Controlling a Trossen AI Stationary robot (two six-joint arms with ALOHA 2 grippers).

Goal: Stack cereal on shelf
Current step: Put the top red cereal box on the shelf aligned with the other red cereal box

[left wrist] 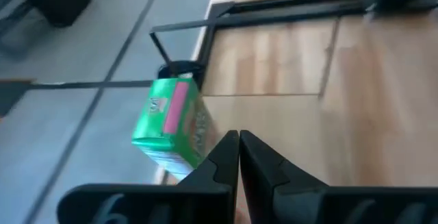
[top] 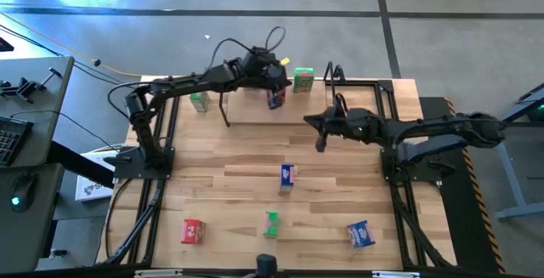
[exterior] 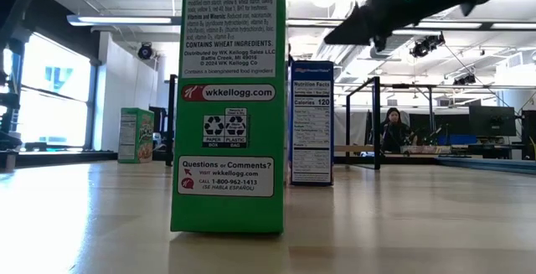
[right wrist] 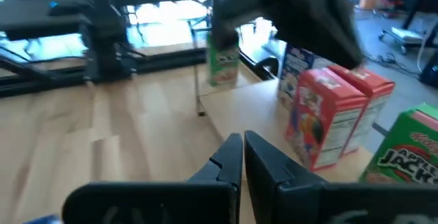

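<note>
Already several cereal boxes stand on the shelf (top: 255, 116), the pale board with black wire ends that lies across the upper middle of the high view. A green box (top: 199, 101) stands on the counter just beyond its left end, another green box (top: 303, 79) on the shelf toward its right end, and a blue box (top: 276, 99) between them, directly under the left gripper (top: 274, 78). The right wrist view adds two red boxes (right wrist: 327, 118) side by side on the board. They stand upright, close together, which I take as the way to save room for the rest.

The left arm reaches in from the left of the high view to hang over the shelf's middle. Its jaws are pressed together with nothing between them in the left wrist view, where a green box shows just beyond them at the board's end. That suits an arm which has nothing to carry at the moment.

The right gripper (top: 321, 132) hovers just off the shelf's right end, its jaws likewise clenched and empty in its own wrist view.

Four boxes wait on the counter (top: 212, 176) in the lower half of the high view: a blue one (top: 287, 176) at centre, a red one (top: 193, 231) at lower left, a green one (top: 271, 224) at lower centre, and a blue one (top: 360, 234) at lower right. By my judgement the work is about half done.
</note>
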